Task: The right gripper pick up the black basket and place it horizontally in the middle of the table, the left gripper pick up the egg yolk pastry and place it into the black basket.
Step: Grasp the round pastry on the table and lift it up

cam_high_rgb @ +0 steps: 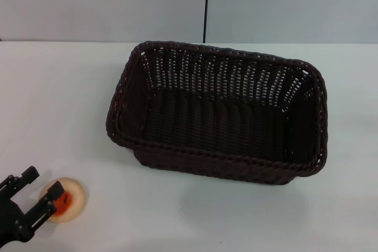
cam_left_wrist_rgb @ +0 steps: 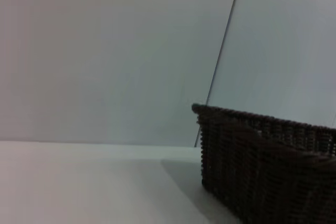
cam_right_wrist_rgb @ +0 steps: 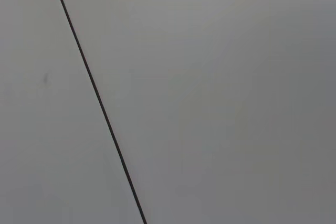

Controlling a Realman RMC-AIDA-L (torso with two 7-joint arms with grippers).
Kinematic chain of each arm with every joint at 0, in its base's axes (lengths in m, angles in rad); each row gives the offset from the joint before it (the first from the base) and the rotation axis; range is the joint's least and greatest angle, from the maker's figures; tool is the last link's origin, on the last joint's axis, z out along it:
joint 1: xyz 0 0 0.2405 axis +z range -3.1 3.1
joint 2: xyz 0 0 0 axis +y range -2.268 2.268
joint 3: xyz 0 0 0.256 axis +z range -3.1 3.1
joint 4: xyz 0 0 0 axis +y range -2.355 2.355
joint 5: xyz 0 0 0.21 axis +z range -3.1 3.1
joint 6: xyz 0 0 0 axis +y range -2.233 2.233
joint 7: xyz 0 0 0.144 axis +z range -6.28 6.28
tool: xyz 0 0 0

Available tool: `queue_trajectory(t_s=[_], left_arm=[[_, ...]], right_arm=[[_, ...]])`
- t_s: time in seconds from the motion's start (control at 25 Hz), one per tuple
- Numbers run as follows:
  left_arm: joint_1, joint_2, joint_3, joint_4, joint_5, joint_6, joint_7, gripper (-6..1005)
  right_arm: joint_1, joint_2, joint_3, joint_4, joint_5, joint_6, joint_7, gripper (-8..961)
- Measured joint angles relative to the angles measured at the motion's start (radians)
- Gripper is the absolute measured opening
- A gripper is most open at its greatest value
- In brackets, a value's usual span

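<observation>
The black basket lies empty, long side across, on the middle of the white table. Its end also shows in the left wrist view. The egg yolk pastry, cream with an orange-red centre, lies on the table near the front left corner. My left gripper is open and low at the pastry's left side. One of its fingers overlaps the pastry's edge, the other stands apart to the left. I cannot tell if it touches the pastry. The right gripper is out of view.
A grey wall with a dark vertical seam runs behind the table; the right wrist view shows only this wall and seam. Bare tabletop lies between the pastry and the basket.
</observation>
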Motion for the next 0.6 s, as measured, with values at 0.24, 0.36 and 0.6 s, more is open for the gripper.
queue_trajectory(t_s=[0.24,0.36,0.6], left_arm=[[0.001,0.000,0.029,0.004,0.001,-0.030,0.001,657],[-0.002,0.000,0.041,0.004,0.001,-0.041,0.001,652],[-0.009,0.000,0.079,0.008,0.001,-0.046,0.001,640]], right_arm=[[0.009,0.002,-0.004,0.005,0.000,0.000,0.000,603],[0.011,0.002,-0.004,0.011,0.000,0.000,-0.001,603],[0.013,0.002,-0.004,0.011,-0.001,0.008,-0.001,603]])
